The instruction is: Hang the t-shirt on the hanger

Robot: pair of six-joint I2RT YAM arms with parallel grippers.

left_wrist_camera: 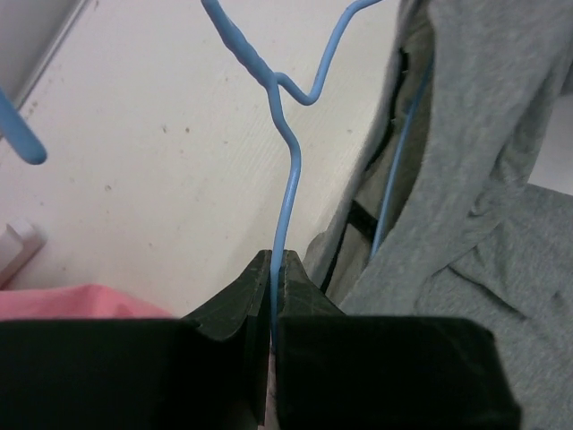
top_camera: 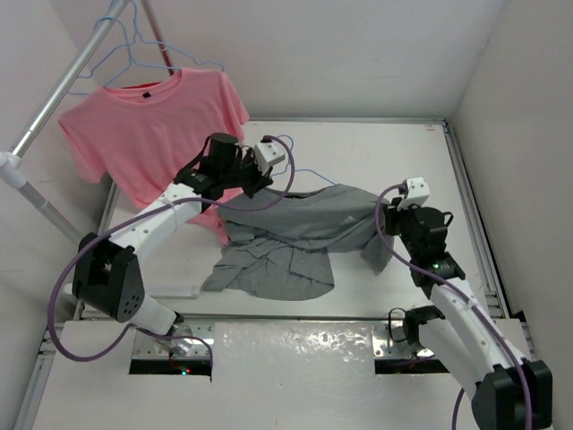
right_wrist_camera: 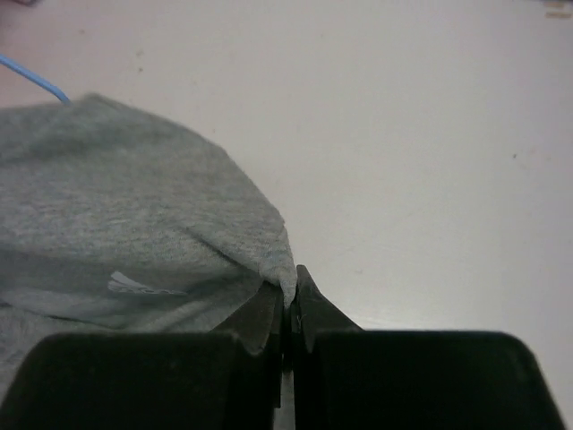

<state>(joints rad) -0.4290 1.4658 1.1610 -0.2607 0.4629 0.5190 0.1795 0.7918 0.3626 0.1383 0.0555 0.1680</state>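
The grey t-shirt (top_camera: 295,237) is held up over the middle of the table, its lower part crumpled on the surface. My left gripper (top_camera: 255,175) is shut on the wire of the pale-blue hanger (left_wrist_camera: 285,193); its hook (top_camera: 285,143) sticks up and one arm runs into the shirt (left_wrist_camera: 483,179). My right gripper (top_camera: 387,213) is shut on a fold of the t-shirt (right_wrist_camera: 134,242) at its right edge and lifts it. The white logo (right_wrist_camera: 130,287) shows in the right wrist view. The hanger's arm runs in behind the fabric there.
A pink t-shirt (top_camera: 152,134) hangs on another blue hanger (top_camera: 134,49) from a metal rail (top_camera: 63,85) at the back left. The table's raised edge (top_camera: 466,188) runs along the right.
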